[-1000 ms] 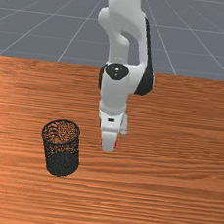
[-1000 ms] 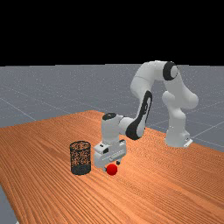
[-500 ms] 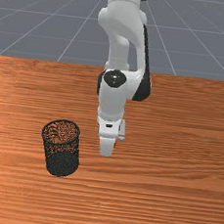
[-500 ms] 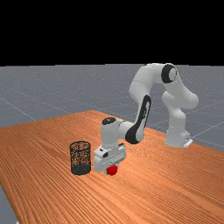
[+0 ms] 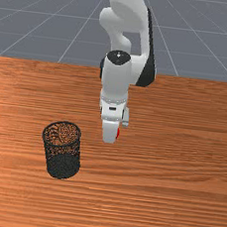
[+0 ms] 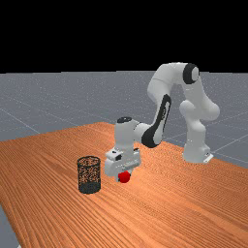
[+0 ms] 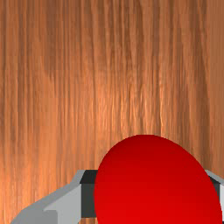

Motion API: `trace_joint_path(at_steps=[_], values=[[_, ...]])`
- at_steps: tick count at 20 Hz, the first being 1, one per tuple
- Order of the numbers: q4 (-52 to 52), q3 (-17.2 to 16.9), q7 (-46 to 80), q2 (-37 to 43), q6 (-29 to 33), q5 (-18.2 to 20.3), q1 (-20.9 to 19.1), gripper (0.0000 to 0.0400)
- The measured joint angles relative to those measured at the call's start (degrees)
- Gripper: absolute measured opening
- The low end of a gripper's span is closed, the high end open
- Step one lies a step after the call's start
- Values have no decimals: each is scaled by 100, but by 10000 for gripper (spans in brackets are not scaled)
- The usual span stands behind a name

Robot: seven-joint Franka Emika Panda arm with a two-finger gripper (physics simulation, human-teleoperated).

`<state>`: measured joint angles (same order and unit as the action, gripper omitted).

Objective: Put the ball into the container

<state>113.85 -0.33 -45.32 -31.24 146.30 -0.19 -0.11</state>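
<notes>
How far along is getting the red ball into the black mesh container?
Grasp done: the white gripper is shut on the red ball, between its fingers in the wrist view. Lift in hand: the far view shows the ball higher than half a second ago. Left: carrying it to the black mesh container, standing apart at the front view's left, and releasing it inside.

- Table point(image 5: 150, 199): orange-brown wood, streaked grain, surface extending all around the container.
- Container point(image 5: 63, 166): black mesh, round, open-topped; found upright, its base resting directly on the wood.
- Arm base point(image 6: 196, 154): white, standing at the table's edge, well apart from the container.
</notes>
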Motion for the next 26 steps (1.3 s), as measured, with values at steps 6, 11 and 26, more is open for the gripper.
trace_joint_path(at_steps=[6, 11, 26], values=[[94, -1, -1, 672, -496, -1, 2, 279], [23, -2, -1, 1110, -999, -2, 3, 279], [-586, -242, -1954, 985, -1676, 135, -917, 280]])
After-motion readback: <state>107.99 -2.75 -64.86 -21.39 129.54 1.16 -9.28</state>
